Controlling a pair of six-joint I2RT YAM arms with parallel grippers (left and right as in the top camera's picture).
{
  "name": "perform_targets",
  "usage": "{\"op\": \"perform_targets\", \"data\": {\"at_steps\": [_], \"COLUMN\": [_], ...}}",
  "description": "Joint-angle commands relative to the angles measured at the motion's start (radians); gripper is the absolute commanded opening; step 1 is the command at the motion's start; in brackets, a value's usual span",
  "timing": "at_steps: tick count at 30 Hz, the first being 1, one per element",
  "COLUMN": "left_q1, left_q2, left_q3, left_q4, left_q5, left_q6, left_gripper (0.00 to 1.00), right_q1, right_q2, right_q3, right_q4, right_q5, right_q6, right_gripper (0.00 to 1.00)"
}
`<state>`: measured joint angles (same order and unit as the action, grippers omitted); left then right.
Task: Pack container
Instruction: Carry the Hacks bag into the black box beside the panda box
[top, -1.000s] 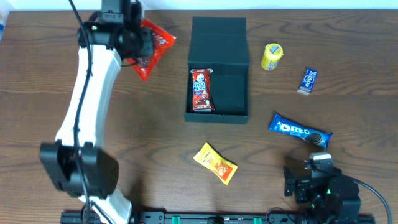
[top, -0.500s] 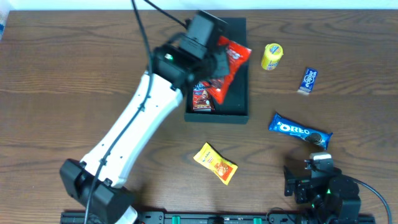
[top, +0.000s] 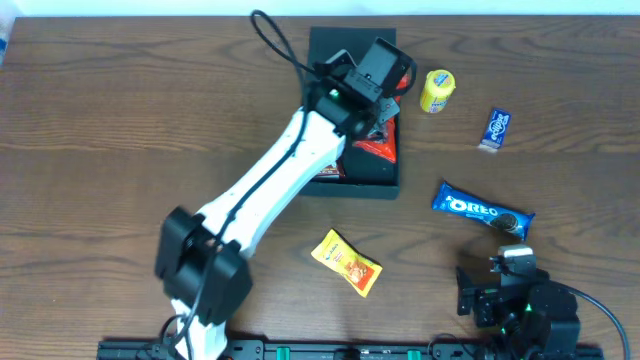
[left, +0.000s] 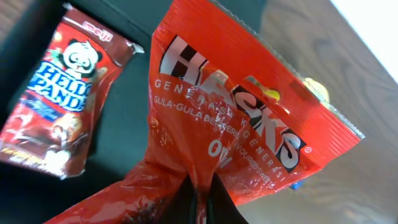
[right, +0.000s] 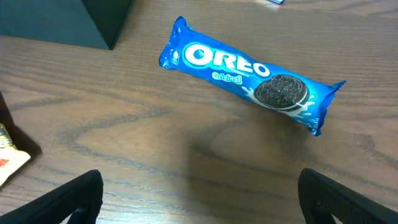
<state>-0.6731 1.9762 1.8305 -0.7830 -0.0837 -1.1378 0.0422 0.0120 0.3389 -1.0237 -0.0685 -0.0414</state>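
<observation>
Left pincer (left: 199, 198) swung from 11 o'clock to over container (top: 345, 45) at 12, clamping red Hacks pkt (left: 236, 124); Hello Panda pkt (left: 56, 118) inside, Oreo (top: 482, 210) + 3 more pkts out on desk (top: 100, 120), right pincer (right: 199, 205) agape.

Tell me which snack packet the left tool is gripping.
The red Hacks packet, pinched in the left tool above the container; the Hello Panda packet and Oreo pack lie loose.
</observation>
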Motion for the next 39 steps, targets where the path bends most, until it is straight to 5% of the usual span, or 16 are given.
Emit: {"op": "perform_targets", "data": {"at_steps": [1, 39], "left_q1": [-0.001, -0.008], "left_q2": [0.033, 0.210], "left_q3": [0.006, 0.006], "left_q4": [0.019, 0.025], "left_q5": [-0.027, 0.103], "left_q6": [-0.045, -0.044], "left_gripper": [0.06, 0.06], "right_q1": [-0.007, -0.007], "right_q2": [-0.006, -0.006], "right_q3": [-0.006, -0.006], "right_q4": [-0.004, -0.004], "right_q5": [-0.003, -0.003], "right_q6": [-0.012, -0.012], "right_gripper": [0.99, 0.99]}}
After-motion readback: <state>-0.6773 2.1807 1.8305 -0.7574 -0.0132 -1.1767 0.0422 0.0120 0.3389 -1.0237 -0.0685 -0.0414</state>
